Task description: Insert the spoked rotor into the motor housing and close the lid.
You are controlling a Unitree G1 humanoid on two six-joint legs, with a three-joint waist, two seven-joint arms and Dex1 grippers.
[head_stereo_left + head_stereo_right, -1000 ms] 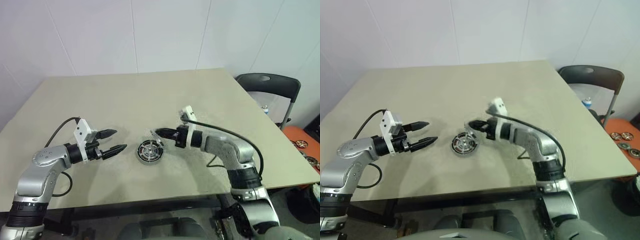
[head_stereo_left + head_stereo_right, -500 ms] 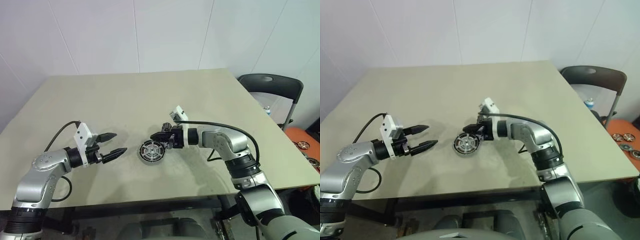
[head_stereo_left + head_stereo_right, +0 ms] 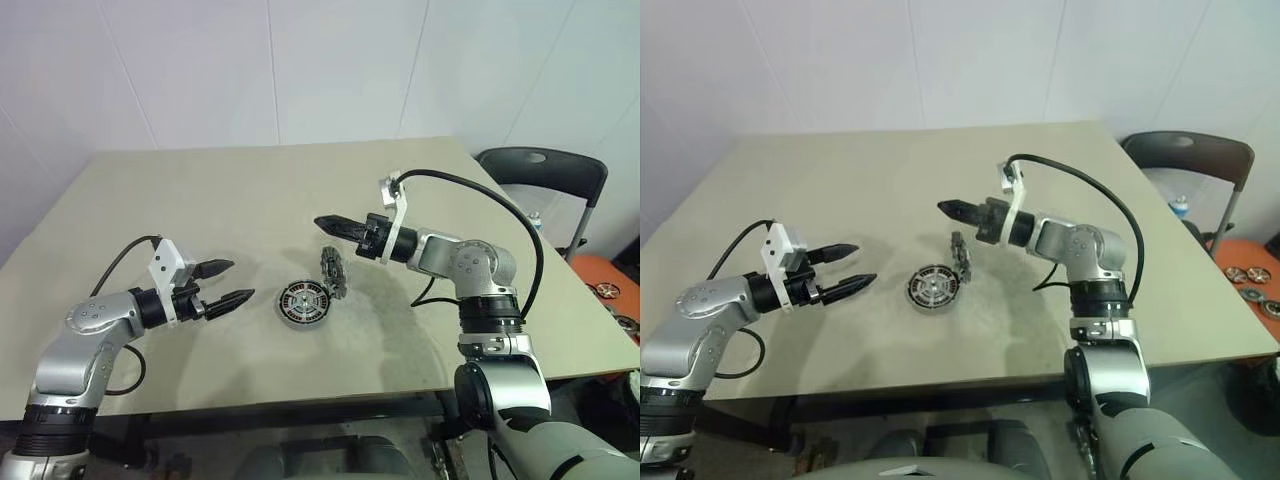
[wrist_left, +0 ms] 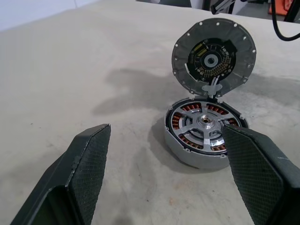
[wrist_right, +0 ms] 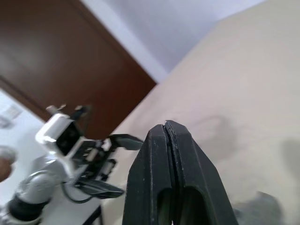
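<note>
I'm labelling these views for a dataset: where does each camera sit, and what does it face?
Head eyes: looking down over the table at both arms and the motor housing.
Left wrist: along the open left gripper toward the housing and its upright lid.
Right wrist: past the shut right gripper toward the left gripper.
Shared by head eyes and left wrist: housing, lid.

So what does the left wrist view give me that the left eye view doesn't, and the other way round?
Left wrist view: the lid stands up open with its dark-centred inner face showing. The motor housing shows copper windings around a silvery spoked centre.
Left eye view: the right end effector is shut, in the air beyond the lid, and there is a chair past the table's corner.
Both: the housing and the upright lid sit on the table, with the left end effector open and apart from them.
</note>
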